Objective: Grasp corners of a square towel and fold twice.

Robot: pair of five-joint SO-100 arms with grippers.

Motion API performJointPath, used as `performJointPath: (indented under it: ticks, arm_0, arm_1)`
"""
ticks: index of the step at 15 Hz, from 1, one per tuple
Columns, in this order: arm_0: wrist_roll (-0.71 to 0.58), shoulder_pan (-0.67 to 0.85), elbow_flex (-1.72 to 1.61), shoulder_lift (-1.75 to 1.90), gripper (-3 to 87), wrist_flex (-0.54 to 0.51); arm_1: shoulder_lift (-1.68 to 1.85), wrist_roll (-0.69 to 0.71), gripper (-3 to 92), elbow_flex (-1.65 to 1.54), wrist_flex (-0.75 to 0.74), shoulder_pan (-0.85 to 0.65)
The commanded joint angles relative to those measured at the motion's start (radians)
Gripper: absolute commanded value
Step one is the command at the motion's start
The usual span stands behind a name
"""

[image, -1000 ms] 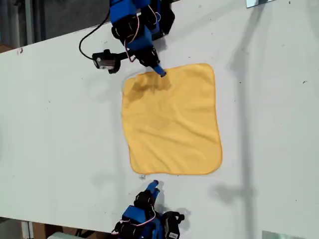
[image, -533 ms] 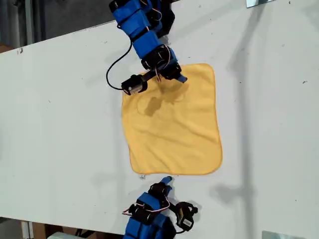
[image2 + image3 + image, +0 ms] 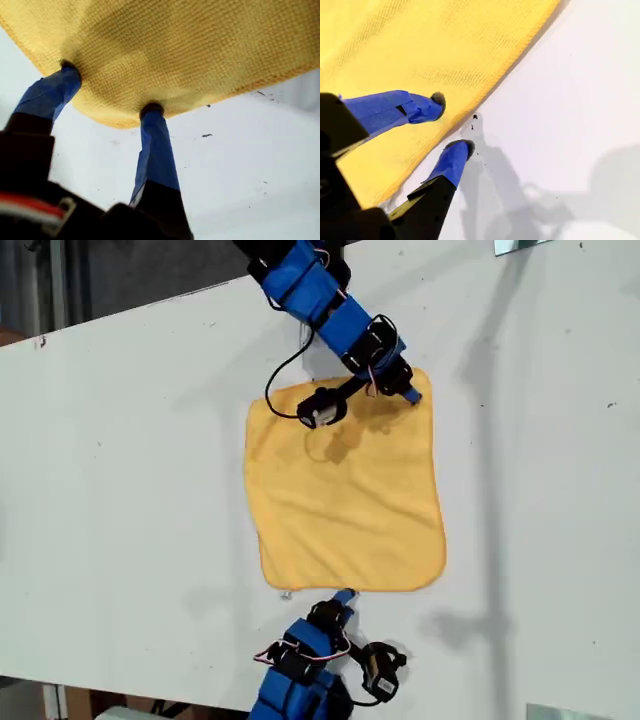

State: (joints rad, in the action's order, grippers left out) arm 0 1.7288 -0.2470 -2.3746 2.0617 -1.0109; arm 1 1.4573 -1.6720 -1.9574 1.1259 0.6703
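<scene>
Exterior view: plain yellow towel [image 3: 345,490], no legible writing.

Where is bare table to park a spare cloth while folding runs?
Wide white table lies free at the exterior view's left of the yellow-orange microfibre towel, and at its right. Crowded: the towel's top and bottom edges, where both blue arms work.

The exterior view looks straight down from high above my white bench [image 3: 120,460], taking in the whole towel [image 3: 345,490]. Each wrist view sits very close behind its tool, looking along blue fingers at a towel edge that the exterior view also covers.
</scene>
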Motion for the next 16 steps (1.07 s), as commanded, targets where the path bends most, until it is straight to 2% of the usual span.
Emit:
performJointPath:
  ticks: [1,3,6,10,16]
  arm_0:
    - [0.008,-0.026,0.052,-0.002,13.7,0.006]
    - [0.025,-0.041,0.054,-0.012,13.6,0.008]
    - [0.021,-0.064,0.123,-0.084,13.7,0.005]
    - [0.002,-0.147,0.503,-0.396,17.7,-0.117]
    - [0.057,-0.295,0.904,-0.781,22.8,-0.123]
  arm_1:
    - [-0.017,-0.012,26.6,0.054,-0.057,0.021]
    - [-0.051,-0.011,-0.1,0.057,-0.094,0.017]
    - [-0.054,-0.005,-0.1,0.066,-0.097,0.017]
    - [-0.061,-0.003,-0.1,0.066,-0.098,0.021]
    - [-0.066,-0.005,-0.1,0.071,-0.097,0.034]
